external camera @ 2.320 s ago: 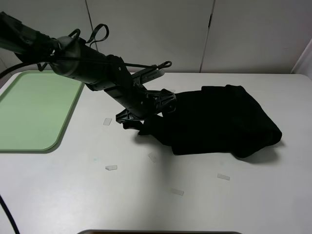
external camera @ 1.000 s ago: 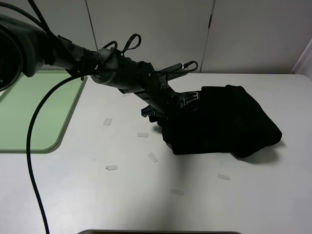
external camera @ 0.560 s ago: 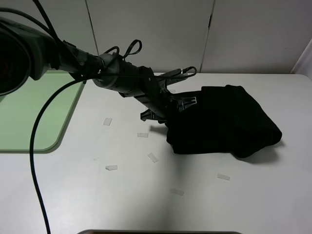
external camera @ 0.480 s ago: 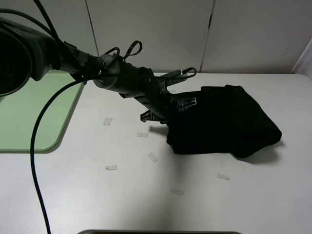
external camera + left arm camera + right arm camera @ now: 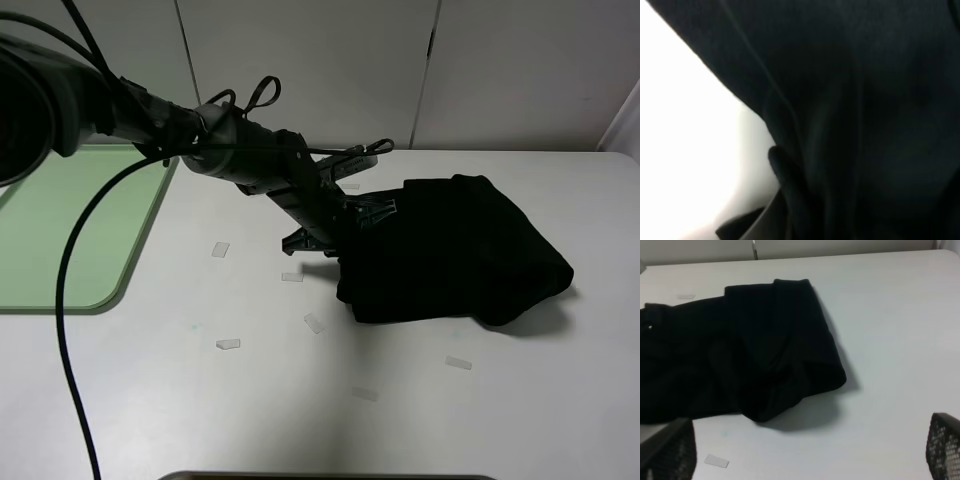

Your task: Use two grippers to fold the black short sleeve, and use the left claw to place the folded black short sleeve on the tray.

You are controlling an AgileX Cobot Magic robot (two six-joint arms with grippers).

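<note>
On the counter (image 5: 300,400), the folded black short sleeve (image 5: 450,250) lies well apart from the tray (image 5: 60,230), and the left tool (image 5: 335,245) seems clamped on its nearer edge; so small a pinch may let layers slip or unfold when lifted. Only the right wrist view shows the right tool (image 5: 802,455) spread wide, empty.

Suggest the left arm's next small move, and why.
Probably lift the left claw slightly and start drawing it toward the tray. It looks closed on the edge of the folded black short sleeve, cloth fills its wrist view, and the right gripper is open and clear of the fabric.
</note>
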